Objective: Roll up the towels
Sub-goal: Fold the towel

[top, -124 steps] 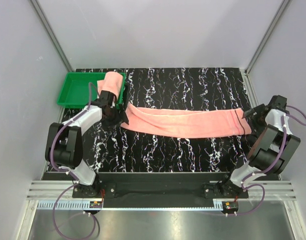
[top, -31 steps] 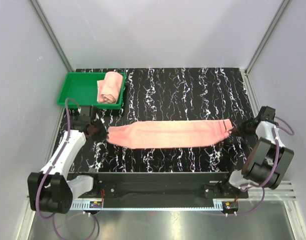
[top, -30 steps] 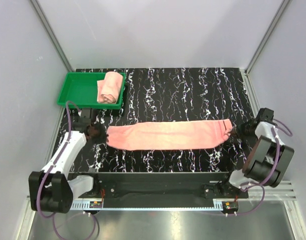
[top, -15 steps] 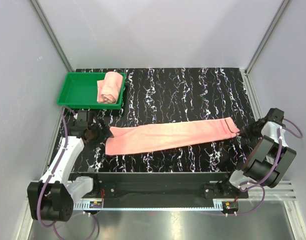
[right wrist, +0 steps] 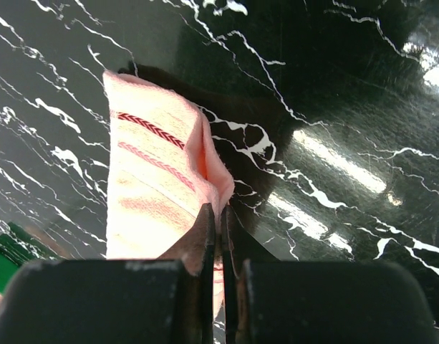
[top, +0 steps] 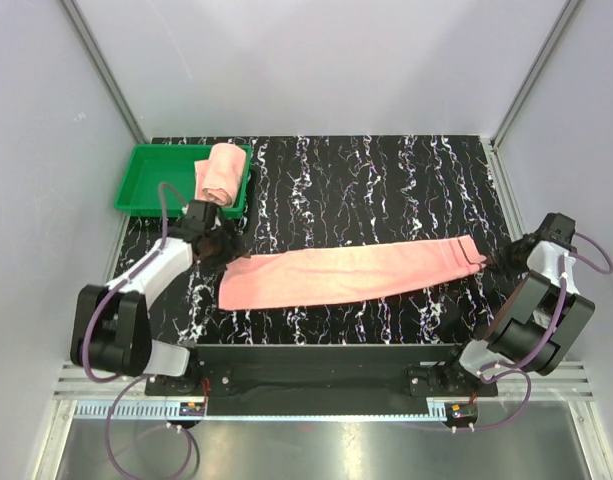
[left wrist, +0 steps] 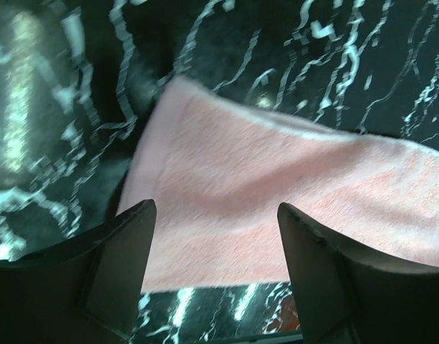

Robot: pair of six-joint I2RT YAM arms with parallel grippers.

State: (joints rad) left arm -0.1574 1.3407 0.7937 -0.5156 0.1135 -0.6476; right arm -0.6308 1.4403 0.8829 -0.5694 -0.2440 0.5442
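Left gripper (top: 229, 248) has just let go: 1 second ago it was clamped on the left end of the flat towel (top: 351, 272), now its jaws stand apart and hover over that end with nothing between them. The left wrist view shows pink terry under the spread fingers (left wrist: 122, 251), not pinched. It also slid toward the towel's far left corner. Right gripper (top: 494, 261) is clenched, and the right wrist view shows its tips closed on a fold at the striped right end, so you keep hold of that side. The towel has gone from being pulled taut between both arms, and 4 seconds ago sitting further back, to lying flat in 1 long strip across the middle of the table (top: 386, 180), slightly slanted with the right end further from the bases. The 2nd one, the rolled towel (top: 220, 175), sits at the right end of the green tray (top: 151, 180), untouched by either arm. My read: spreading is finished and the left release sets up the roll, probably starting from the left end while the right end stays pinned. Rolling of this towel has not begun. Watch that slant; it may give a crooked roll.
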